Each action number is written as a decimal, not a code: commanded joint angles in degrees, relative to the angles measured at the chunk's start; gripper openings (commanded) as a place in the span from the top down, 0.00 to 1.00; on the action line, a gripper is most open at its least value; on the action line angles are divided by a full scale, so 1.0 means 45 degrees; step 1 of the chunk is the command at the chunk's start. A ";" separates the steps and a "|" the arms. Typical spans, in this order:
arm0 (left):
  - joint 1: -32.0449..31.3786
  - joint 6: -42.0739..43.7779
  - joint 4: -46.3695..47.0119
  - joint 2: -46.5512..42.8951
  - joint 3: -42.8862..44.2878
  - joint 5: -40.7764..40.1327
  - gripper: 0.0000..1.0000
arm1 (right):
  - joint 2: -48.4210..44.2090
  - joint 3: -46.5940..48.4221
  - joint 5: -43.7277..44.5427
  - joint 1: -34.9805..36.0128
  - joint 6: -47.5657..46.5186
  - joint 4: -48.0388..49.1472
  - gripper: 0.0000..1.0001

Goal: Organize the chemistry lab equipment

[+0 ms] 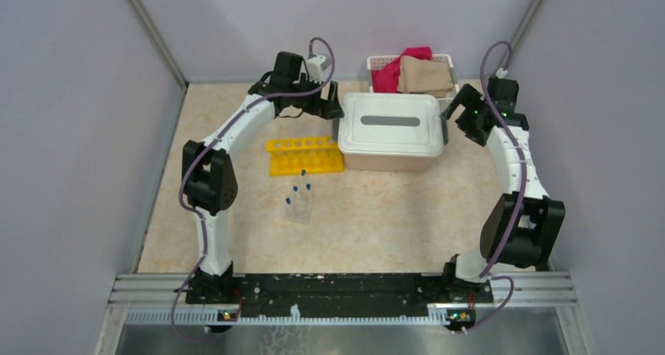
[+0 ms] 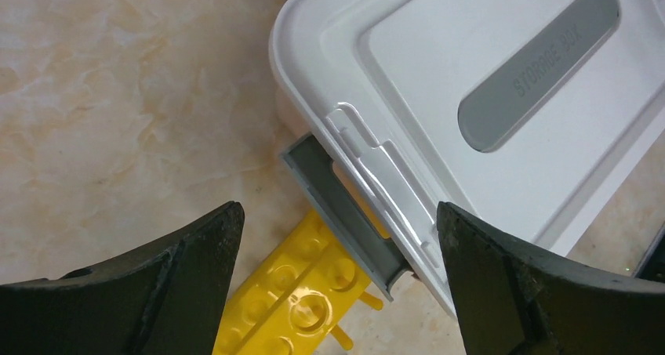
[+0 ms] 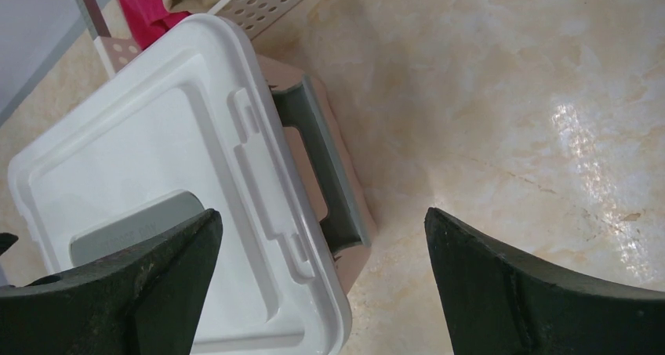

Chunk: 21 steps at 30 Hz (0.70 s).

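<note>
Left wrist view reads "STORAGE BOX" on the grey plate (image 2: pixel 537 65) of the white lid (image 2: pixel 408 81). My left gripper (image 2: pixel 337 214) and right gripper (image 3: pixel 322 214) gape wide, holding nothing, at either end of the pink tub (image 1: pixel 388 161). The yellow tube rack (image 1: pixel 306 154) lies just beside the tub's left end, and the blue-capped tubes (image 1: pixel 300 190) stand near its front-left.

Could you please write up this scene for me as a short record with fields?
container: pink tub at the table's back centre, white lid on
left arm: left gripper open, at the tub's left latch, holding nothing
right arm: right gripper open, by the right latch, holding nothing
rack: yellow rack right beside the tub's left end
tubes: blue-capped tubes, a few, in front of the yellow rack, at the clear rack
background: white basket behind the tub, holding cloths
</note>
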 commanded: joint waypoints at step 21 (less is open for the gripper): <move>-0.0209 -0.2714 0.2533 0.0176 -0.2276 0.2632 0.01 | 0.0159 -0.1313 -0.1339 -0.0663 0.0617 0.2265 0.01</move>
